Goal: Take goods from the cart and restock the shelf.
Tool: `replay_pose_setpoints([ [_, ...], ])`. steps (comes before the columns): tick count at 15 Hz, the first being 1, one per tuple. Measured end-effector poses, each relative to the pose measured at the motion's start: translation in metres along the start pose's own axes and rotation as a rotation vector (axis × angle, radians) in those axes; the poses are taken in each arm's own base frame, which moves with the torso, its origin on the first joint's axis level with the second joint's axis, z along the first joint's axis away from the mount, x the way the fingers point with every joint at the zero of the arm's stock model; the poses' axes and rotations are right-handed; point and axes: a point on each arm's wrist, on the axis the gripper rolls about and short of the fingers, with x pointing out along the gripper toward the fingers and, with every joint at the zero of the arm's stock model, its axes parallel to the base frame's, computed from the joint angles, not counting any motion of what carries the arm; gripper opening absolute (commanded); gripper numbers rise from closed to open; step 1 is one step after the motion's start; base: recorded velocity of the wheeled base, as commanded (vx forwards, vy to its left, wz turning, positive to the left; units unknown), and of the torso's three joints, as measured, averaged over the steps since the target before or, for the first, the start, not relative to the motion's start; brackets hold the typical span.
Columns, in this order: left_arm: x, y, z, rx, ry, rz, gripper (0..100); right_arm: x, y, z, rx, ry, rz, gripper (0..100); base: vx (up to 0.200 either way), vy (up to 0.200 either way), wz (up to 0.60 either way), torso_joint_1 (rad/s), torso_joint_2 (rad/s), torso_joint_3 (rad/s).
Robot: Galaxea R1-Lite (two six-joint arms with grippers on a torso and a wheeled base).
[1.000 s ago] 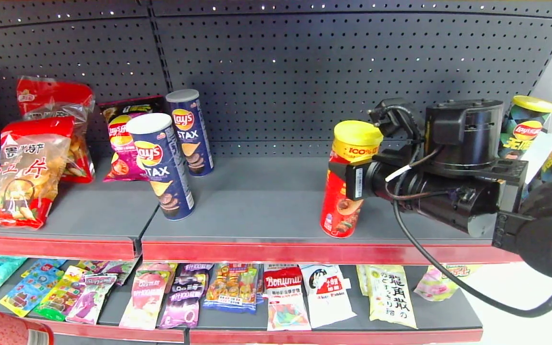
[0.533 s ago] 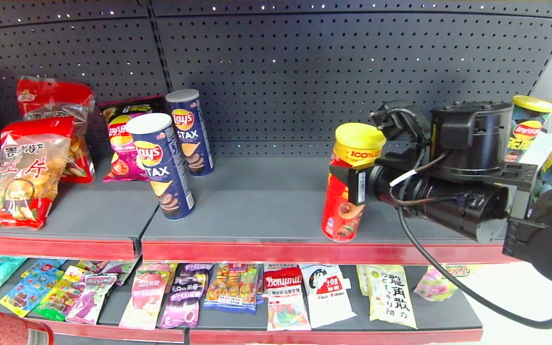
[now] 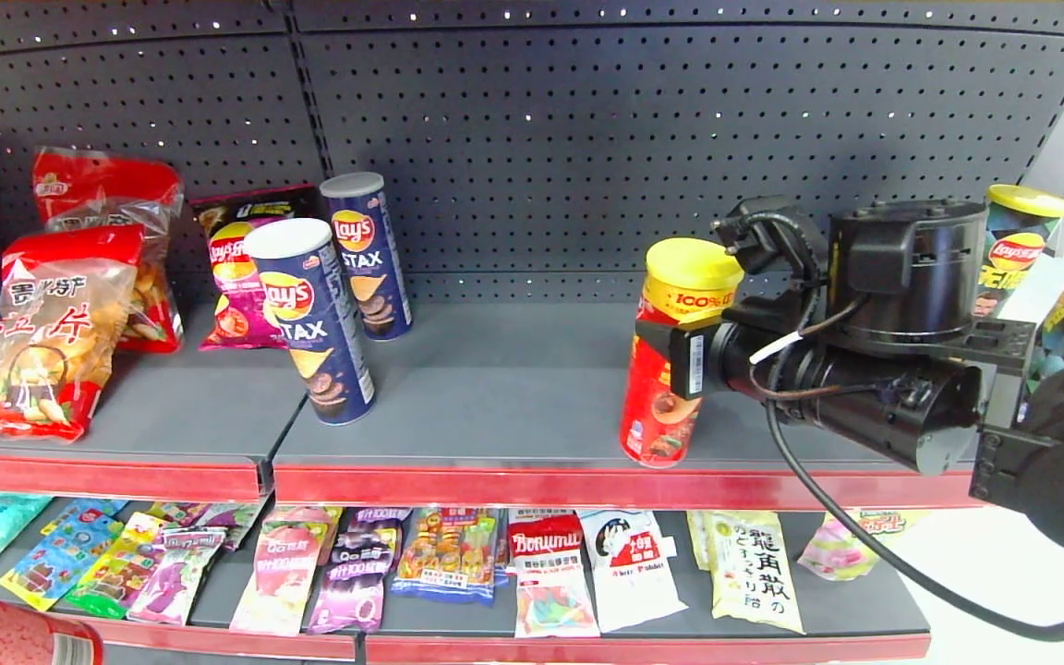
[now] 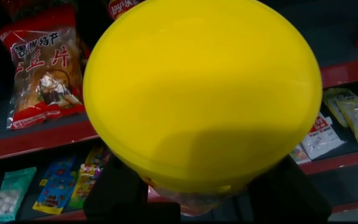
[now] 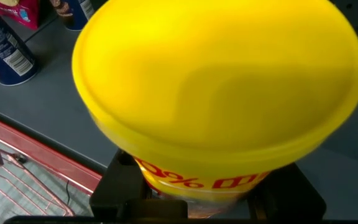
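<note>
R gripper (image 3: 672,356) clamped on red can (image 3: 652,416), at shelf (image 3: 495,485) front edge; L gripper (image 4: 197,202) clamped on yellow-lidded can (image 4: 201,93)

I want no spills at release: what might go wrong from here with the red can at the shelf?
1. The red can, gripped by the right tool, has its base near the shelf's red front lip; released there, it may tip off.
2. The arm's black cable loops below that lip and might catch it on withdrawal.
</note>
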Motion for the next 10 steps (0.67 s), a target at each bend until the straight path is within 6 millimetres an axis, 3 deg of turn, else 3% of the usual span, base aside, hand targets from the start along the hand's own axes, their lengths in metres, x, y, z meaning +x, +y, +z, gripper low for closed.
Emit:
replay_pose_setpoints([
  [3,0.0000,0.0000,-0.0003,0.000,0.001,0.000,0,0.0002,-0.0001,0.0000,0.002,0.000,-0.001,0,0.000,0.000,0.00,0.000,0.00,0.000],
  [4,0.0000,-0.0001,-0.0003,0.000,0.001,0.000,0,0.0003,0.0000,0.0002,0.003,-0.001,0.000,100,0.000,0.000,0.00,0.000,0.00,0.000],
  [10,0.0000,0.0000,0.0000,0.000,0.000,0.000,0,-0.0011,-0.0004,0.0001,0.002,0.002,-0.001,100,0.000,0.000,0.00,0.000,0.00,0.000],
])
